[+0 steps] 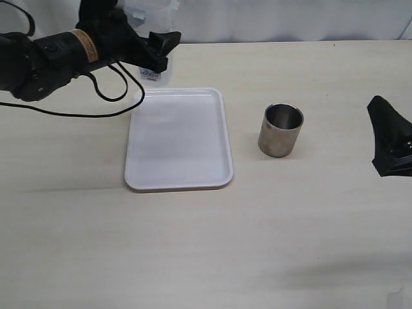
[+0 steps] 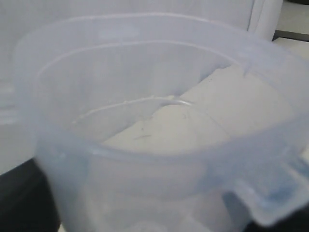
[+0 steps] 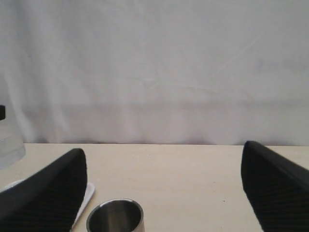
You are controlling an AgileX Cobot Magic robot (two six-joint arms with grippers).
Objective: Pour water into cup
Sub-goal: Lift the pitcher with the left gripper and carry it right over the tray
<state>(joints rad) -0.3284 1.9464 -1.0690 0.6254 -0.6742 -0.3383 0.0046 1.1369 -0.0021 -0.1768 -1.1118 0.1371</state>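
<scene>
Behind tray (image 1: 179, 138), jug (image 1: 156, 16) label (image 1: 150, 75) (blue print) unreadable.

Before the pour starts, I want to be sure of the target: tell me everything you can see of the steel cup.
The cup is a small, straight-sided cylinder of dull brushed steel with no handle and a shinier inside. It stands upright, mouth open upward, on the pale table, to the right of the white tray and apart from it. Nothing shows inside it. Only the table touches it.
</scene>
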